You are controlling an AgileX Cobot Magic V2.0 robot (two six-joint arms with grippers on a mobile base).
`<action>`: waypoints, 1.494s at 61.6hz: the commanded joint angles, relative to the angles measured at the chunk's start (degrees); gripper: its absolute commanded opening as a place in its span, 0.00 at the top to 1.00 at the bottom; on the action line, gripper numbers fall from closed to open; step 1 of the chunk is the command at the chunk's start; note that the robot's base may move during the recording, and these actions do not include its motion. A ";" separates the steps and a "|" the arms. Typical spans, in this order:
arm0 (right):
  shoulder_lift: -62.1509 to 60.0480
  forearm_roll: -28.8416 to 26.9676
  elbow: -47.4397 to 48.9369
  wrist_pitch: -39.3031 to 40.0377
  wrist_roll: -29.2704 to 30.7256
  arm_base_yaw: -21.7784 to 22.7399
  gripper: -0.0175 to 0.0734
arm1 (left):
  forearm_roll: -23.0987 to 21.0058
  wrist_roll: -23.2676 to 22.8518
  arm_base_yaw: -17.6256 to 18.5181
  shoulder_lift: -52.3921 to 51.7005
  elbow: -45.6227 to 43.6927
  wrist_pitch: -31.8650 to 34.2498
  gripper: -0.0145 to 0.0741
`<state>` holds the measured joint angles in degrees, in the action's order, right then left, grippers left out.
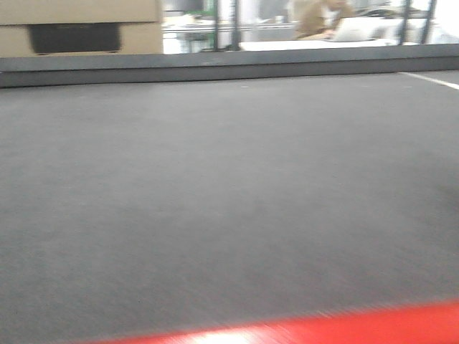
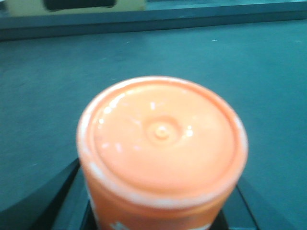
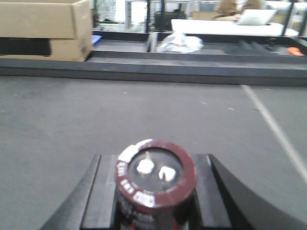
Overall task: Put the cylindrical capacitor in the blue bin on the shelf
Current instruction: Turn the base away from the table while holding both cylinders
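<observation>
Right wrist-mounted view shows the right pincer point(image 3: 154, 163) clamped on the upright cylindrical capacitor point(image 3: 156, 181) over the bench point(image 3: 72, 124); keep it level and gripped while seeking the unseen shelf, the left pincer point(image 2: 160, 184) clasping an orange-capped jar point(image 2: 162, 136).

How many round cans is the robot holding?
2. An orange can in the left end effector; the dark cylindrical capacitor in the right end effector. Others may be hidden.
</observation>
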<state>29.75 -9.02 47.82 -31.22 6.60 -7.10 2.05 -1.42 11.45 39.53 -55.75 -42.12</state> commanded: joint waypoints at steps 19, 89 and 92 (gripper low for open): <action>-0.32 0.46 0.54 1.16 0.37 -0.13 0.99 | -0.13 -0.27 0.42 -0.29 -0.35 1.25 0.96; -0.32 0.46 0.54 1.16 0.37 -0.13 0.99 | -0.13 -0.27 0.42 -0.29 -0.35 1.25 0.96; -0.32 0.46 0.54 1.16 0.37 -0.13 0.99 | -0.13 -0.27 0.42 -0.29 -0.35 1.25 0.96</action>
<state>29.75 -9.02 47.87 -31.31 6.69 -7.10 2.05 -1.42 11.45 39.45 -55.75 -42.12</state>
